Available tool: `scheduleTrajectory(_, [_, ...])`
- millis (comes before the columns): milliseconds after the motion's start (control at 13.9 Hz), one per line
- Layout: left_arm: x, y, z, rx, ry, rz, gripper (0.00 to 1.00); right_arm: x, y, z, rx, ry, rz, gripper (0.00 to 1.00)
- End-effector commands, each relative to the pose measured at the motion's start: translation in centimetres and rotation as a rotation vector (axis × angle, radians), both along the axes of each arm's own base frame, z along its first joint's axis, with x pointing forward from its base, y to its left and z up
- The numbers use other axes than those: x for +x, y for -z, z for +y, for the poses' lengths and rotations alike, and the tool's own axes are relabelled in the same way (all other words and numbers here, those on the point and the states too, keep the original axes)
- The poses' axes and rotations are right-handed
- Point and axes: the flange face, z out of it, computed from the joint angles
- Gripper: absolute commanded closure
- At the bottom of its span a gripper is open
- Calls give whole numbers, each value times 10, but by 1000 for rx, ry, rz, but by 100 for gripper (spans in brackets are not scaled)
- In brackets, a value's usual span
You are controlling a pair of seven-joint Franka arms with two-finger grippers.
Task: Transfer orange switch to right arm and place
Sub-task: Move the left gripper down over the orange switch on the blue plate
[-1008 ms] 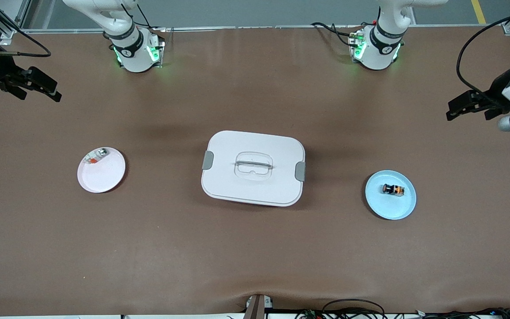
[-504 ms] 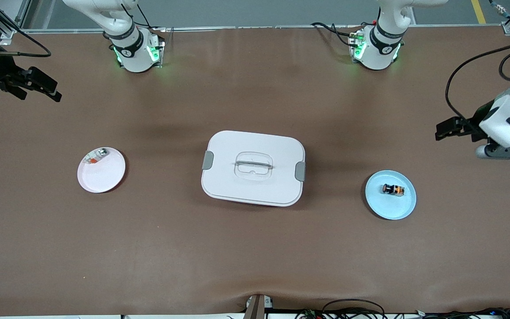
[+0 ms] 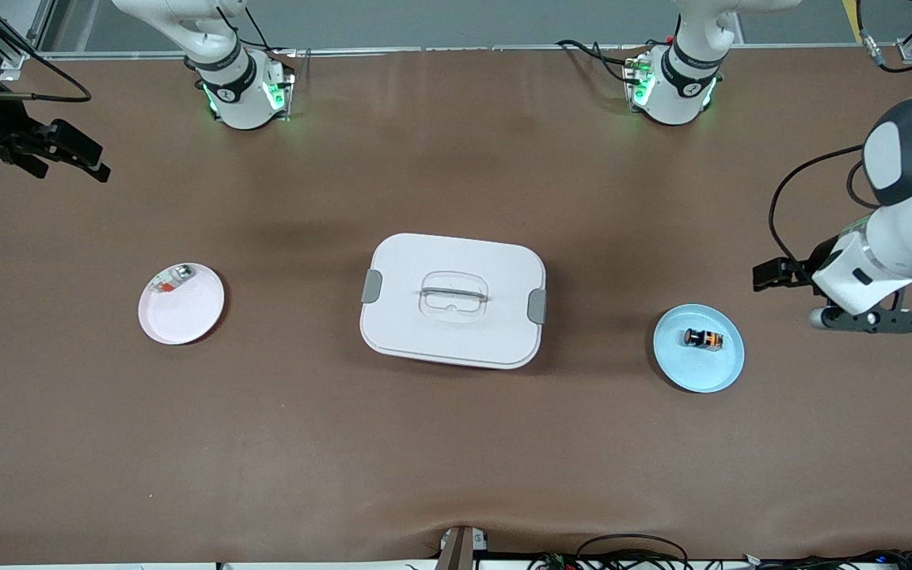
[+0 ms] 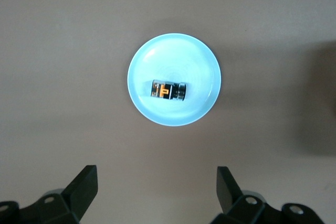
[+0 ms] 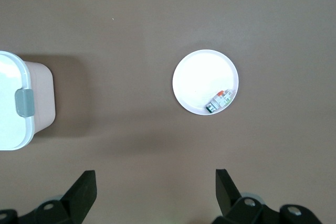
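Over the left arm's end of the counter [image 3: 456, 443], the left claw [image 4: 155, 192] has swung in beside the blue plate [image 3: 729, 372], fingers spread wide and empty, closing on the orange switch [image 3: 702, 339] lying on that plate. Far off, the right claw [image 3: 68, 154] waits released near the counter's edge, so the pickup comes first and the handover is not yet begun.

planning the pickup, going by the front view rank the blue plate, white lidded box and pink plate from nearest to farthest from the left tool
From the left tool, open over the table's left-arm end:
1. Blue plate, beside it, holding the orange switch.
2. White lidded box, mid-table.
3. Pink plate, toward the right arm's end, where the right tool waits.
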Motion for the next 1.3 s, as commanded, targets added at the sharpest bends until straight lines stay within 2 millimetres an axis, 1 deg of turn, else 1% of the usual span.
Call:
scheduleTrajectory(0, [11, 20, 13, -4, 52, -11, 0, -5, -2, 0, -2, 1, -6, 0])
scheduleTrajectory(144, [15, 44, 13, -2, 59, -25, 0, -4, -2, 1, -2, 1, -9, 0])
scheduleTrajectory(288, [15, 68, 11, -1, 88, -53, 0, -4, -1, 1, -2, 1, -9, 0])
scheduleTrajectory(576, [21, 113, 4, 2, 106, -39, 0, -3, -2, 1, -2, 0, -16, 0])
scheduleTrajectory(720, [25, 141, -1, 3, 113, -25, 0, -3, -2, 1, -2, 0, -14, 0])
scheduleTrajectory(792, [25, 152, -3, 5, 116, -19, 0, -3, -2, 1, -2, 0, -14, 0])
scheduleTrajectory(1008, [24, 173, -4, 2, 115, 10, 0, -3, -2, 1, -2, 0, -14, 0])
scheduleTrajectory(1152, [21, 193, -5, 3, 118, 42, 0, -2, -1, 1, -2, 0, -16, 0])
scheduleTrajectory(1224, [21, 198, -5, 6, 126, 52, 0, -2, -1, 1, -2, 0, -17, 0])
